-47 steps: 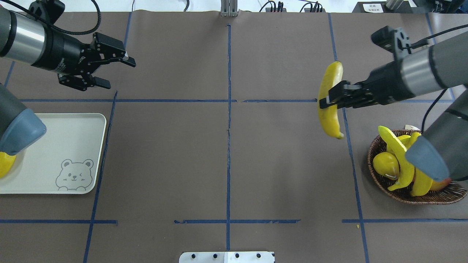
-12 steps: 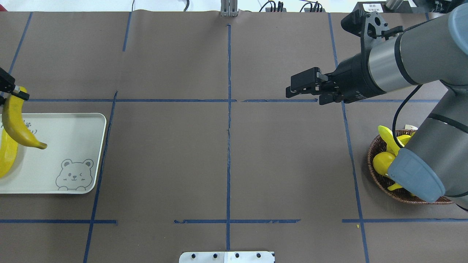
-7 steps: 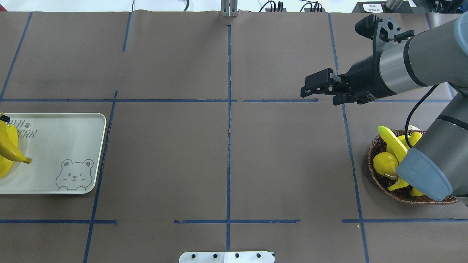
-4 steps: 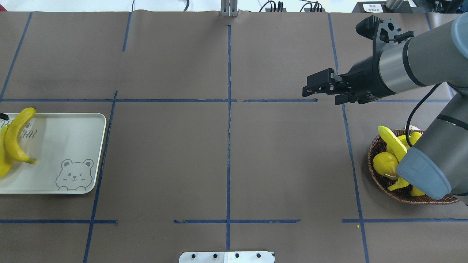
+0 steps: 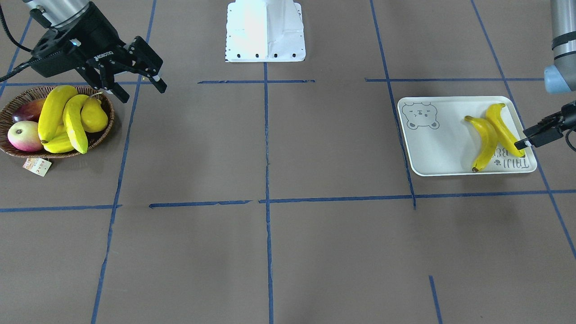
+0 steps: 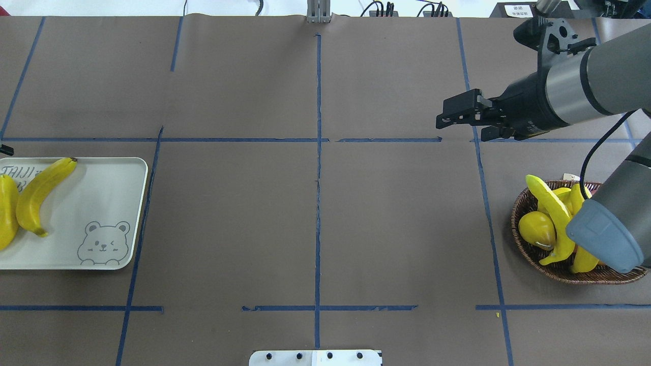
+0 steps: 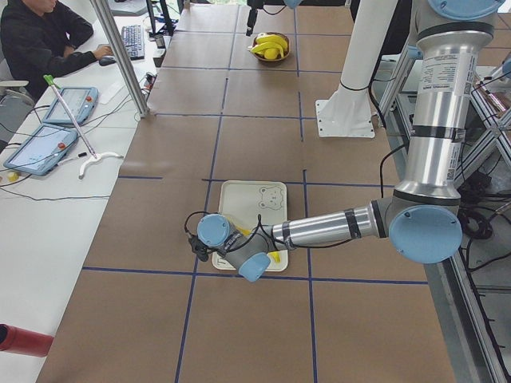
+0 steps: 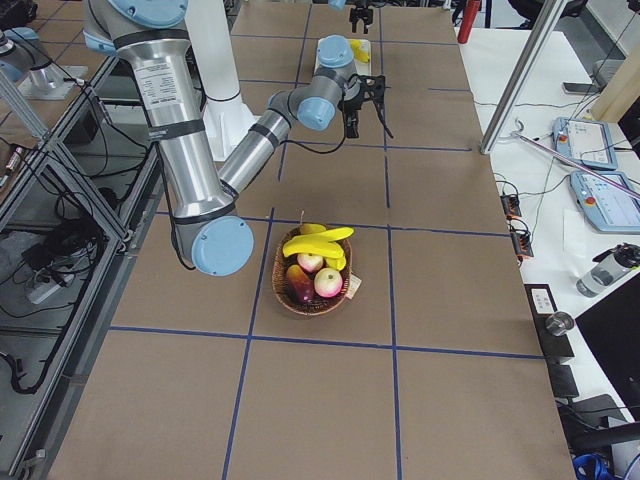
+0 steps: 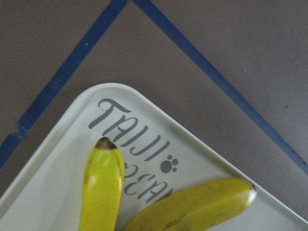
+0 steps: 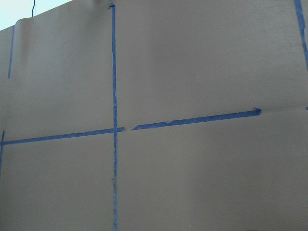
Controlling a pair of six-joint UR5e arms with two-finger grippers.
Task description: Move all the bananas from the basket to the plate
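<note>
Far across the desk from the basket (image 5: 27, 155): the plate (image 5: 443, 144), carrying two plated bananas (image 5: 485, 141) that overlap at the end away from the basket. The left gripper (image 5: 535, 137) sits at that same end; it is spread wide.

In the basket: two remaining bananas (image 5: 53, 112), leaning against a yellow pear (image 5: 95, 114) and lying over a starfruit (image 5: 56, 144).

Just beside the basket: the right gripper (image 5: 140, 90), spread wide and empty.

Hazards: it may seize the pear or starfruit because of their like colour, or one banana may drag its neighbour out onto the desk.

Your right gripper (image 5: 141, 89) hangs out on the right side, pointing toward the middle, jaws apart and holding nothing. Your left gripper (image 5: 525, 141) sits low at the far left; its jaws are wide apart.
</note>
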